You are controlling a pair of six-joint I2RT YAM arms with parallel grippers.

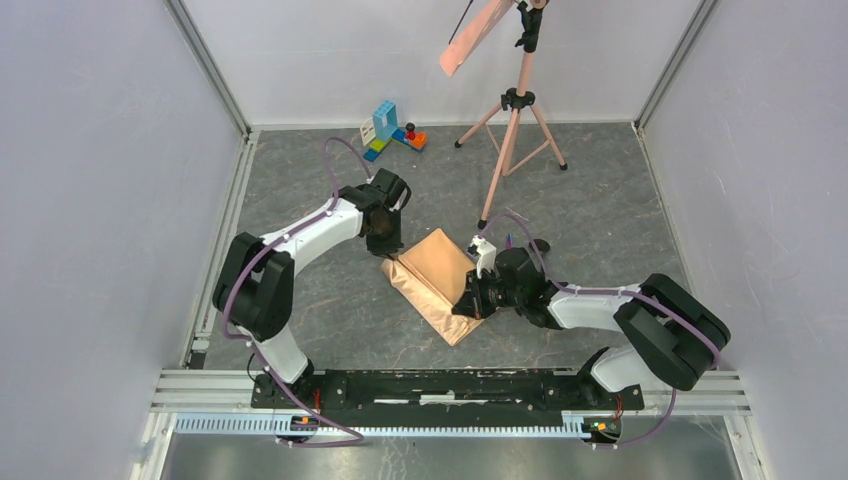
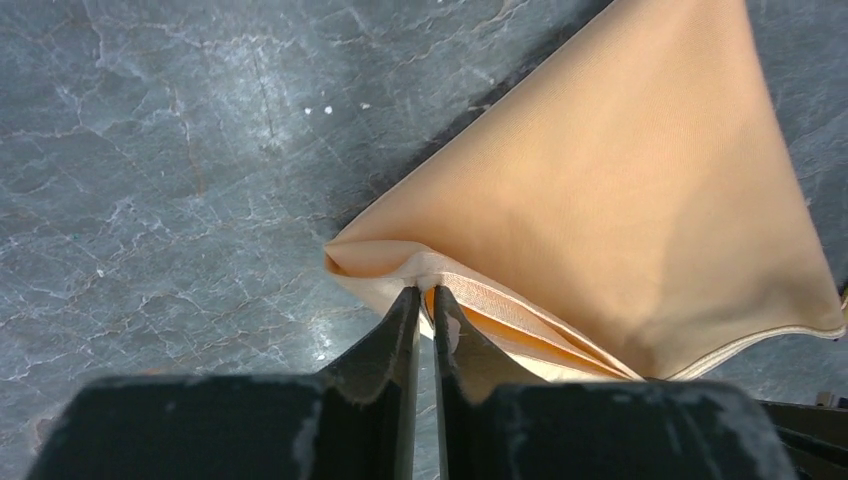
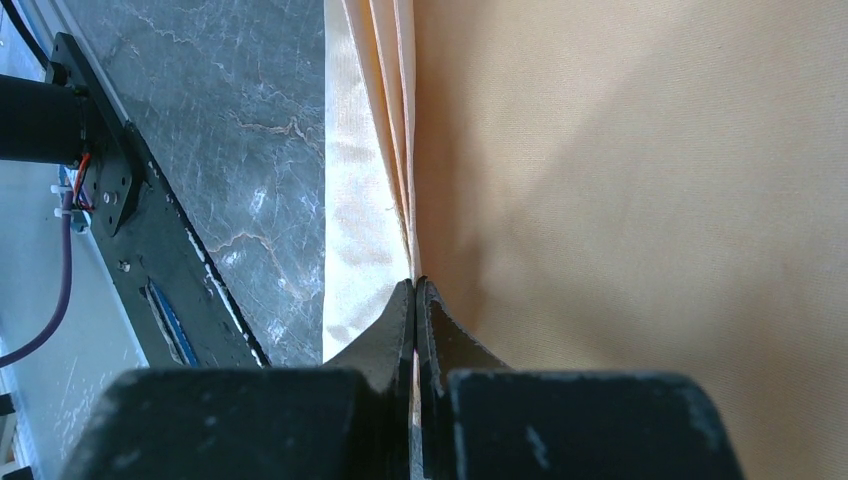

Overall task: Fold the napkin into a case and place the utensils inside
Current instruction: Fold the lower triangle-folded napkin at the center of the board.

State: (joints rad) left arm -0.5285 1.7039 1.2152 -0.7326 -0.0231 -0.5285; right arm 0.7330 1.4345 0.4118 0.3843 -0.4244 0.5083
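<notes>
The napkin lies folded on the desk, just on the near side of the tripod. The left arm bends inward, wrist tipped down, and the left pincer is narrowed onto a cloth corner left of the tripod. The right arm lies low, elbow bent — the right pincer is pinched tight on the layered edge farthest from the tripod

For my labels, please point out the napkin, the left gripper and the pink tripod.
napkin (image 1: 437,262), top view, middle of its upper layer.
left gripper (image 2: 425,293), left wrist view, between its fingertips.
pink tripod (image 1: 517,100), top view, its hub.
</notes>
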